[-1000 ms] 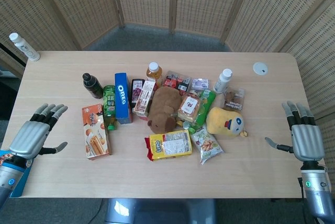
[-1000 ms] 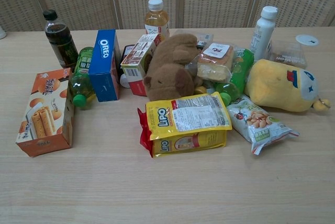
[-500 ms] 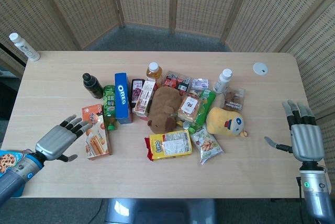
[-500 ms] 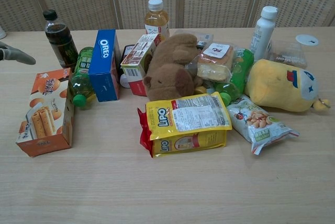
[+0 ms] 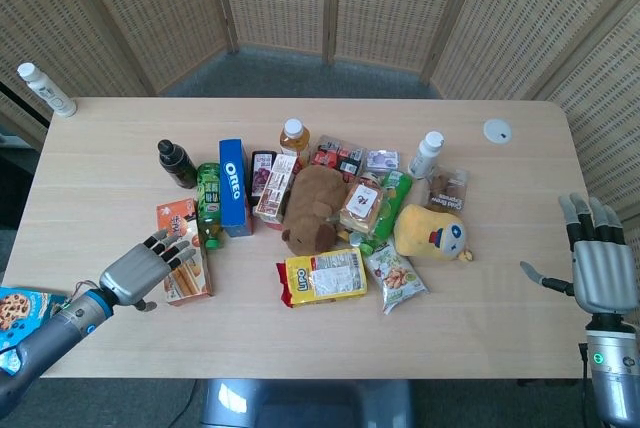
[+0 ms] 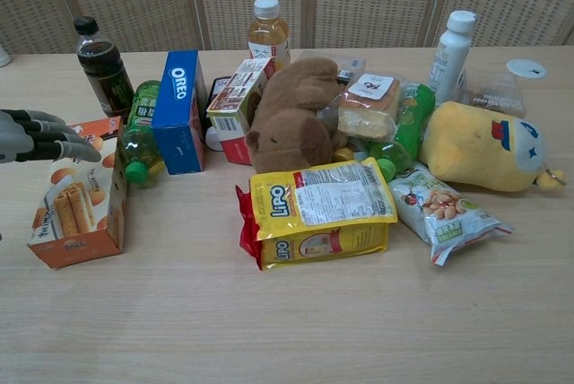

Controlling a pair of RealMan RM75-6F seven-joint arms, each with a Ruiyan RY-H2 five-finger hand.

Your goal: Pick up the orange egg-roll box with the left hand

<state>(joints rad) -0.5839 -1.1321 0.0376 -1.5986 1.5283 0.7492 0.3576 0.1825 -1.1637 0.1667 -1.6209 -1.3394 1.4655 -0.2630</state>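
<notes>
The orange egg-roll box [image 5: 185, 253] [image 6: 79, 191] lies flat on the table left of the pile, next to a lying green bottle [image 5: 208, 203]. My left hand [image 5: 142, 266] [image 6: 40, 134] hovers open at the box's left side, its spread fingers reaching over the box's left edge. It holds nothing. Off at the table's right edge, my right hand [image 5: 597, 266] is open with fingers pointing level and forward, away from everything; the chest view does not show it.
The pile holds a blue Oreo box [image 5: 234, 186], dark bottle [image 5: 176, 163], brown plush [image 5: 313, 208], yellow cracker bag [image 5: 324, 276], yellow plush [image 5: 432, 233], nut bag [image 5: 395, 276] and white bottle [image 5: 426, 154]. A cookie pack [image 5: 18, 310] sits beyond the left edge. A white bottle [image 5: 45, 89] stands far left.
My left hand has moved right, from the table's left edge to the egg-roll box, its fingers now over the box's edge. The right hand has drifted slightly right.
</notes>
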